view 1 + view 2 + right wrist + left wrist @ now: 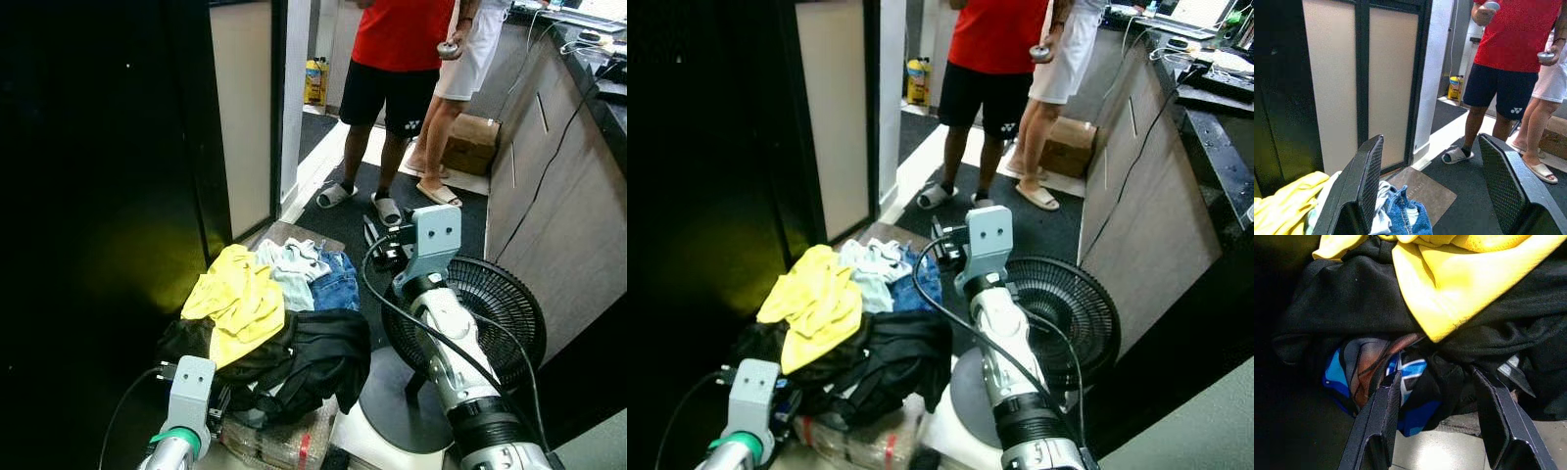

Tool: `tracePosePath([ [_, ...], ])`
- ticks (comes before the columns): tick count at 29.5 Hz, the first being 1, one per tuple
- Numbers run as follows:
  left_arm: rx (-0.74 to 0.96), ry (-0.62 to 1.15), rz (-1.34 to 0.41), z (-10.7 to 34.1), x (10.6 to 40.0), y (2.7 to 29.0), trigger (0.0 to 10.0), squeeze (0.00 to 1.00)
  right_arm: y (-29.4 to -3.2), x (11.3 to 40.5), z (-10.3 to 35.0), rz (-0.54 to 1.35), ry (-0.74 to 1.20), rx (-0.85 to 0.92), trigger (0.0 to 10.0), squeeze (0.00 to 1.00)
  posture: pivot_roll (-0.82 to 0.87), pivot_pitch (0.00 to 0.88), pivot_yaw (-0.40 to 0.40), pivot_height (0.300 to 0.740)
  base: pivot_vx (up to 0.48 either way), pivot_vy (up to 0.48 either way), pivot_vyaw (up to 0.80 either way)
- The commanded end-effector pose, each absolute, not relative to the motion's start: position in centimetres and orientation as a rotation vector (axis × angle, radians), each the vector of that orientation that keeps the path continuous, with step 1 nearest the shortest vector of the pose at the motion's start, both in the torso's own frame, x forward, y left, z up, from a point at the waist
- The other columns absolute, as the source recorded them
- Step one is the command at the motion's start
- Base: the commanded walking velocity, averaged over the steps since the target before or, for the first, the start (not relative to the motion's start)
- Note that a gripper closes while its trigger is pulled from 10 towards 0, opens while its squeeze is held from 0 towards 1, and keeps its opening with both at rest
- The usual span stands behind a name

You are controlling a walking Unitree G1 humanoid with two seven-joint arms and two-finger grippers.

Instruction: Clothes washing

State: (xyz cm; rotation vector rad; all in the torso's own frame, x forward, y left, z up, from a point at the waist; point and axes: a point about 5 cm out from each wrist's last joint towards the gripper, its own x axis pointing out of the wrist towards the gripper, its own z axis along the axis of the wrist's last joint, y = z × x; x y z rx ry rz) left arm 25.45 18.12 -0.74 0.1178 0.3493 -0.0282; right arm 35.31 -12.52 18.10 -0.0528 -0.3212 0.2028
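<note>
Left gripper (1437,423) low at the near edge of the clothes pile (269,333), jaws spread wide, nothing between them. Straight ahead of those jaws: a blue-and-white garment (1400,382) tucked under the black garment (1361,298), yellow shirt (1464,279) draped over the top. Close enough that a short push forward looks like all it takes to bite into cloth.

Right gripper (1437,188) raised high beyond the pile, jaws also spread and empty, aimed over the denim piece (1408,215) toward the frosted door panels (1361,73). Well above the pile, so the left arm reads as the nearer one by far.

Pile heaped on wrapped packages just beside the black floor fan (480,313), running lengthwise away from the robot toward the doorway. Past the pile, two people (402,59) standing, holding controllers.
</note>
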Motion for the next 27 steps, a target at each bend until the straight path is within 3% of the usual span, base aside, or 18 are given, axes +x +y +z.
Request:
tracePosePath([
  [1, 0.127, 0.380, -0.027, -1.4, 24.8, 18.2, 10.0, 0.00, -12.4, 35.1, 17.4, 0.218, -0.296, -0.050, 10.0, 0.00, 0.07, 0.025, -0.006, 0.740, 0.000, 0.000, 0.00],
  [4, 0.119, 0.383, -0.006, -1.5, 24.7, 18.5, 10.0, 0.00, -11.8, 35.1, 16.9, 0.256, -0.275, -0.056, 10.0, 0.00, 0.07, 0.032, -0.014, 0.740, 0.000, 0.000, 0.00],
  [9, 0.094, 0.395, 0.040, -1.8, 24.0, 19.0, 10.0, 0.00, -10.0, 35.0, 11.6, 0.349, -0.065, -0.111, 10.0, 0.00, 0.11, 0.069, -0.047, 0.740, 0.000, 0.000, 0.00],
  [15, 0.083, 0.395, 0.080, -2.1, 22.8, 19.5, 10.0, 0.00, -7.9, 34.0, 8.4, 0.451, 0.084, -0.091, 10.0, 0.00, 0.17, 0.105, -0.081, 0.740, 0.000, 0.000, 0.00],
  [27, 0.075, 0.387, 0.202, -2.0, 19.7, 21.4, 10.0, 0.00, -2.1, 33.9, 9.8, 0.691, 0.071, -0.023, 10.0, 0.00, 0.28, 0.169, -0.142, 0.740, 0.000, 0.000, 0.00],
])
